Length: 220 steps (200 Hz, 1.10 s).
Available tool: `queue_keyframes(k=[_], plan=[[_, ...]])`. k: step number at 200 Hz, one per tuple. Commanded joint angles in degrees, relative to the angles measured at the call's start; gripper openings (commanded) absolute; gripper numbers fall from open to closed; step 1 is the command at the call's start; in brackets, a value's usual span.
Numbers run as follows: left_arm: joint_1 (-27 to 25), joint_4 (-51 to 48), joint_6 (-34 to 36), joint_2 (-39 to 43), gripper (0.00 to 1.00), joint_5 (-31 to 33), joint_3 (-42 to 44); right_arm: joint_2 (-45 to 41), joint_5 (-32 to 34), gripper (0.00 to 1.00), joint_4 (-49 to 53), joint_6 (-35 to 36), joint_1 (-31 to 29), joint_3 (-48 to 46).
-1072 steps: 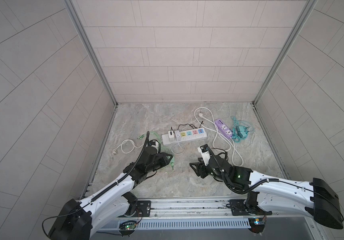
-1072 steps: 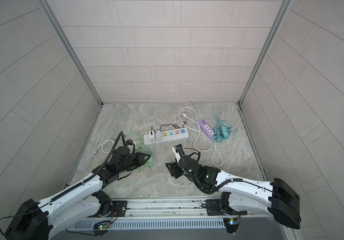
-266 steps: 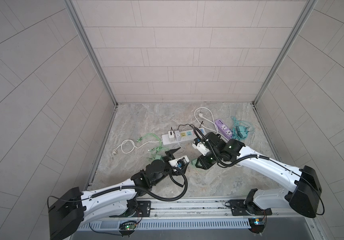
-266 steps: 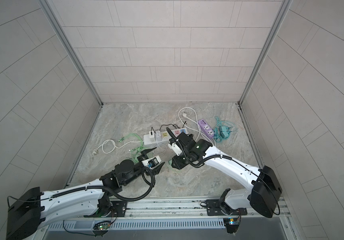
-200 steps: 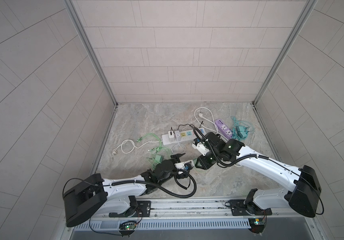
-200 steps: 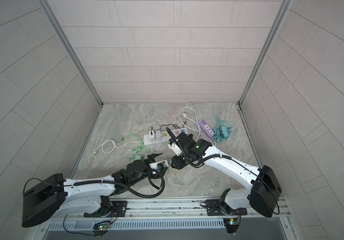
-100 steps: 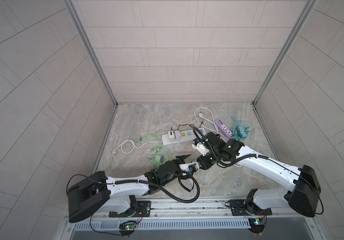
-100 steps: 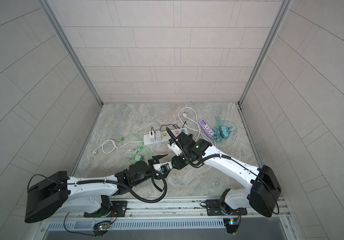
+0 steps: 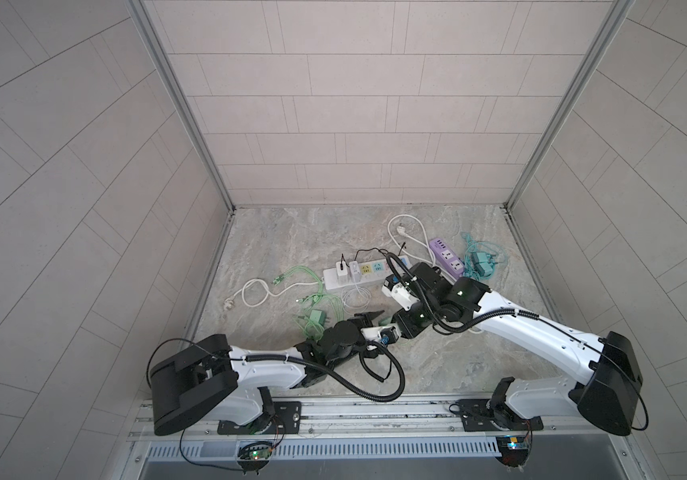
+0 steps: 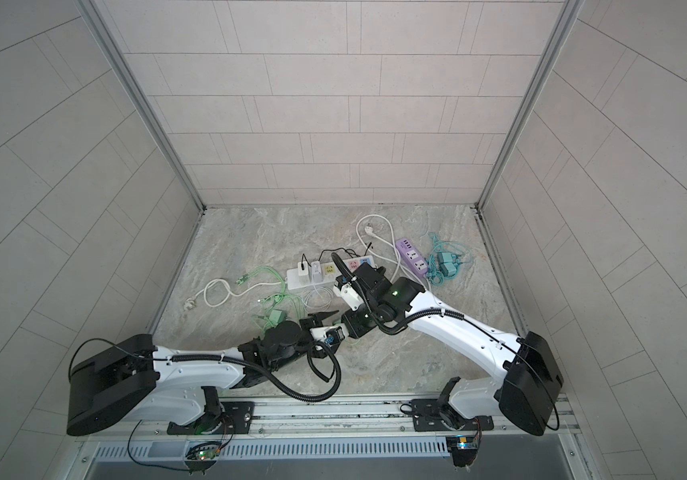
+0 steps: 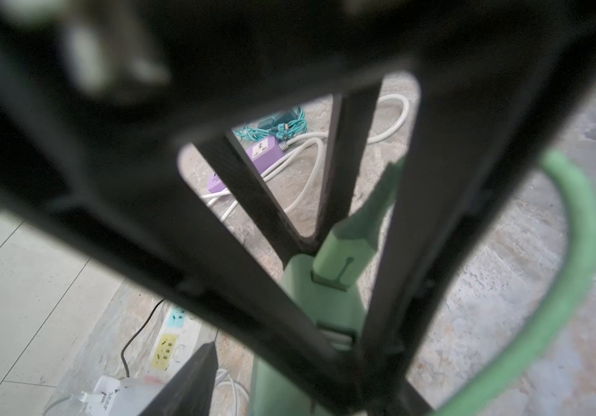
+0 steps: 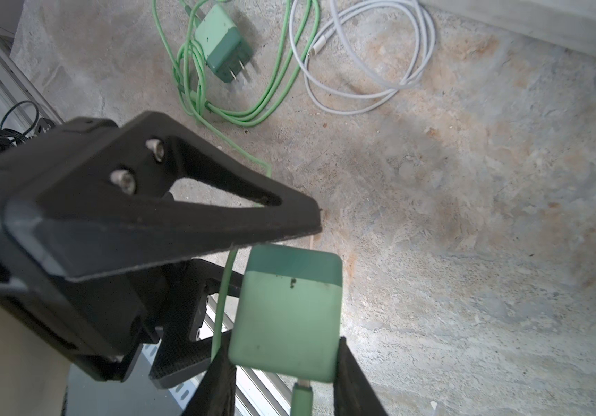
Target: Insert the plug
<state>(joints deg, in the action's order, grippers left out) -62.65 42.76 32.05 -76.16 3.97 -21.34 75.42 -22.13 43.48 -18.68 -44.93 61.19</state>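
Left pincer (image 12: 276, 252): standing open, flanking the plug (image 12: 285, 309).
Plug: hanging off the bench (image 12: 469, 216), right pincer (image 12: 284, 345) clamping its flat sides. Probably light, rigid and slick; flat sides suiting a grip, prong end staying clear.
Strip (image 9: 358, 272): lying beyond, sockets facing up.

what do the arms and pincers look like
The left arm and right arm: white shells, black joints, black corrugated cables, a green light near the right wrist. The left pincer and right pincer: black, triangular open-frame fingers; silver screws on the left.
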Motion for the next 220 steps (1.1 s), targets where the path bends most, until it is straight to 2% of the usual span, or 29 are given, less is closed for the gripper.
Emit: queue_keyframes(k=[1,24,73,109,125,139,151,166,193,220], plan=[[-0.2,2.5,-0.6,1.0,0.64,-0.6,-1.5,-1.7,-0.6,0.22,-0.7,-0.1,0.1,0.4],[-0.2,2.6,-1.0,0.4,0.56,-0.1,-1.6,-1.7,-1.2,0.22,-0.8,-0.2,0.1,0.3],[0.5,-2.1,-2.9,0.3,0.29,-1.8,-4.4,-2.2,-1.2,0.22,-0.9,-0.5,0.0,-0.1],[2.3,-4.5,-4.7,1.5,0.19,-5.7,-5.5,-3.6,-1.1,0.23,-1.9,-0.2,0.1,-1.0],[3.7,-4.7,-6.1,2.1,0.18,-8.6,-5.5,-4.1,-0.9,0.35,-2.4,0.1,0.1,-1.3],[5.4,-5.8,-7.3,2.7,0.17,-11.7,-5.6,-5.1,0.7,0.55,-1.8,0.1,0.3,-1.2],[7.5,-7.6,-8.3,3.4,0.16,-15.3,-5.8,-6.7,2.5,0.63,-1.4,-0.2,1.0,-1.5],[10.3,-9.6,-9.2,4.2,0.16,-19.4,-5.9,-9.5,3.0,0.67,-1.8,0.6,2.8,-2.4],[13.3,-13.9,-8.3,5.1,0.15,-24.6,-6.6,-14.6,1.0,0.69,-1.9,2.7,6.4,-3.6],[15.5,-23.0,-5.0,5.0,0.14,-30.0,-10.0,-19.0,5.0,0.68,-2.2,3.4,7.9,-4.9]])
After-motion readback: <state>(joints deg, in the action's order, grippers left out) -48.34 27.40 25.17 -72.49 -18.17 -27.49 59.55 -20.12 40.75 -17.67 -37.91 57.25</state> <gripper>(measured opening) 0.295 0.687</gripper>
